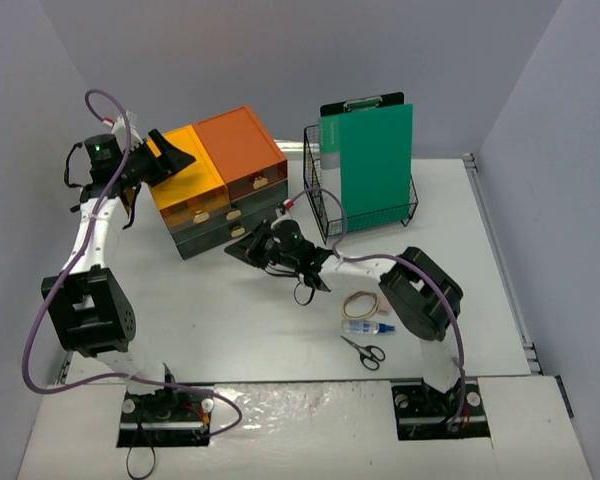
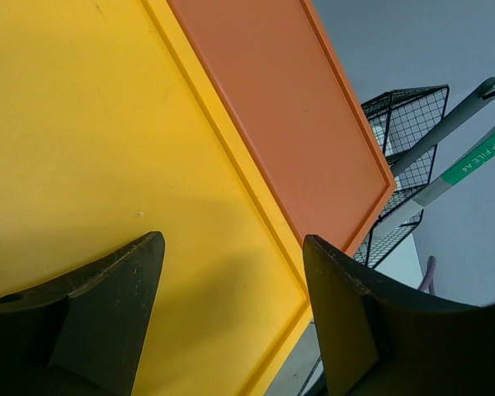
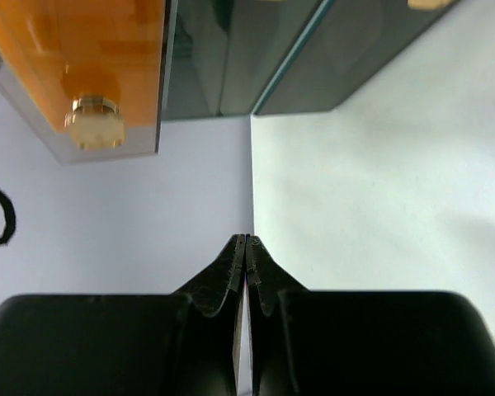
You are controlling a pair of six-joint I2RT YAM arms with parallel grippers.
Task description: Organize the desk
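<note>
The desk (image 1: 230, 310) is a wide white tabletop; it also shows in the right wrist view (image 3: 379, 181). My left gripper (image 1: 178, 158) is open and empty, just above the yellow top (image 2: 91, 132) of the drawer unit (image 1: 220, 180), its jaws (image 2: 231, 243) spread wide near that top's front corner. My right gripper (image 1: 238, 246) is well above the desk in front of the unit's dark lower drawers (image 3: 256, 49). Its jaws (image 3: 246, 241) are pressed together with nothing between them. An orange drawer front with a pale knob (image 3: 95, 122) is up left of it.
A wire basket (image 1: 325, 205) holds an upright green clipboard (image 1: 368, 160), also in the left wrist view (image 2: 478, 153). A rubber band (image 1: 360, 303), a small glue bottle (image 1: 365, 326) and scissors lie near the right arm; a black cord loop hangs from its gripper.
</note>
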